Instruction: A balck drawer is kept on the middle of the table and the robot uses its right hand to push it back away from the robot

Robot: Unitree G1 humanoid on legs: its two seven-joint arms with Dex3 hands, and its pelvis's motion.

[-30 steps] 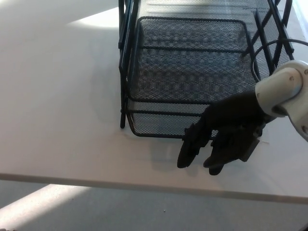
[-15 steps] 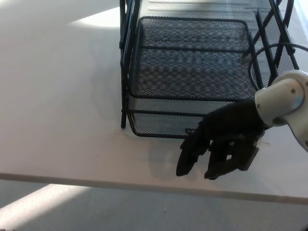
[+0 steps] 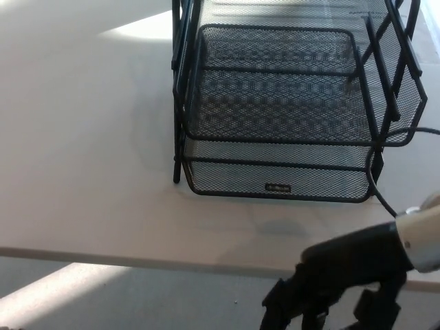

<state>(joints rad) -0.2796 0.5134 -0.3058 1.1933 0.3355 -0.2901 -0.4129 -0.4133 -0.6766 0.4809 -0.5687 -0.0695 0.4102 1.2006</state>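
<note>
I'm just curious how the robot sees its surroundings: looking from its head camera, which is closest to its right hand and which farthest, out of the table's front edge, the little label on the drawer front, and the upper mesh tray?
From the right hand, low right:
1. Table's front edge, just beside it.
2. Label, on the drawer front, beyond.
3. Upper mesh tray, farthest, at the top.

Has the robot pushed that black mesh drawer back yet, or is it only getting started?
Hard to call it finished. The black mesh drawer sits near the front of the white table, its front about even with the frame's front legs. The right hand is off the drawer, low by the table's near edge, touching nothing. The left hand is out of sight. If more pushing is wanted, the hand must come forward to the drawer's front.
</note>
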